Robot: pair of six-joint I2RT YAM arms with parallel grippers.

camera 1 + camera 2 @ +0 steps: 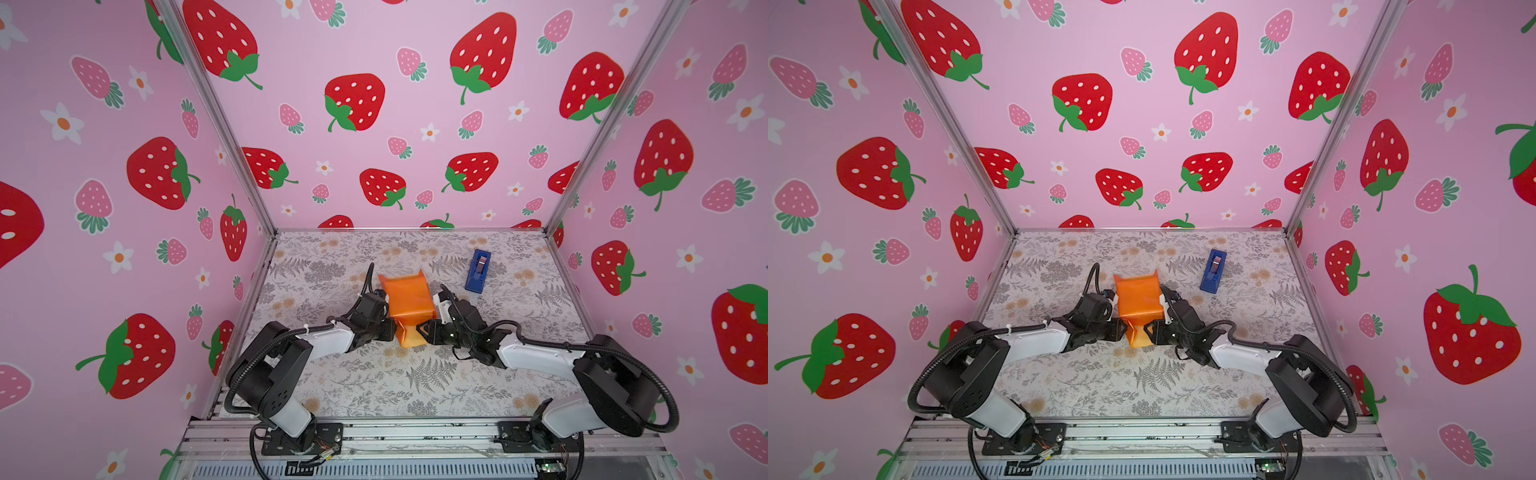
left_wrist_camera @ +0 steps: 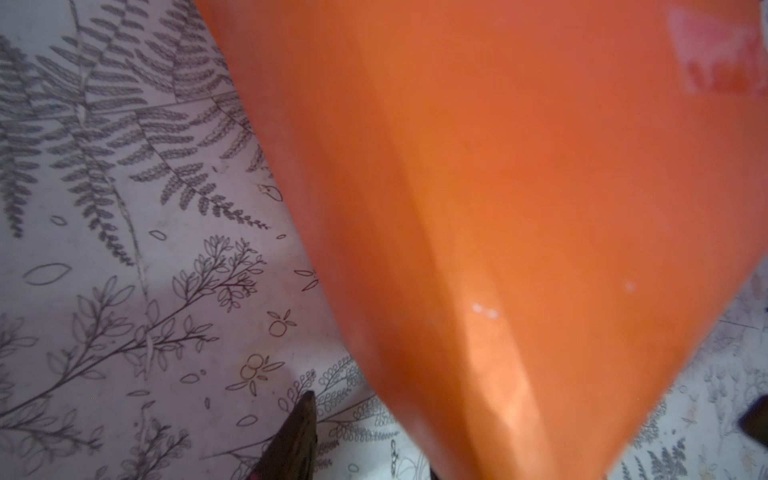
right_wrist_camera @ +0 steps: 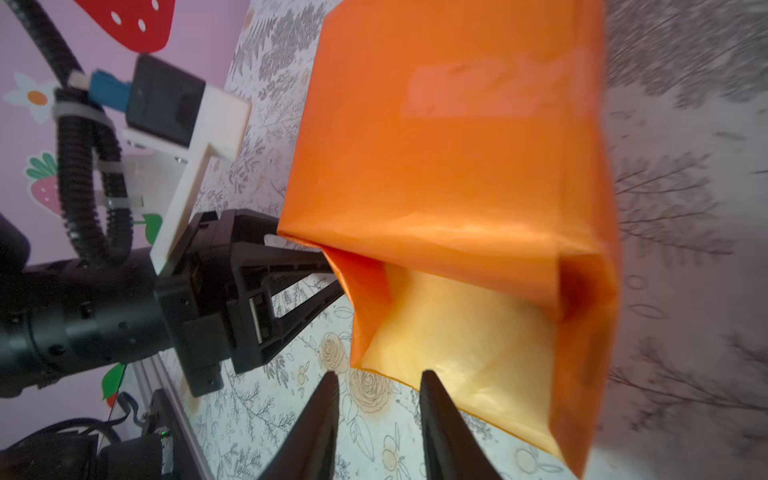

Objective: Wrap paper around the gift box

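Observation:
The paper (image 1: pixel 407 299) (image 1: pixel 1138 299) lies mid-table, folded glossy orange side out into a box-shaped parcel. Its near end is open, and a pale yellow flap (image 3: pixel 465 345) sticks out there. The gift box is hidden inside. My left gripper (image 1: pixel 390 328) (image 3: pixel 332 270) is open at the parcel's near-left corner. One finger (image 2: pixel 305 411) stands clear on the table; the paper (image 2: pixel 498 208) covers the other. My right gripper (image 1: pixel 424 329) (image 3: pixel 380 374) is open at the near-right end, nothing between its fingers, tips just short of the flap's edge.
A narrow blue tape dispenser (image 1: pixel 478 272) (image 1: pixel 1213 272) lies behind and to the right of the parcel. The floral table cover (image 1: pixel 374 382) runs to pink strawberry-print walls on three sides. A metal rail (image 1: pixel 415 432) with both arm bases lines the front edge.

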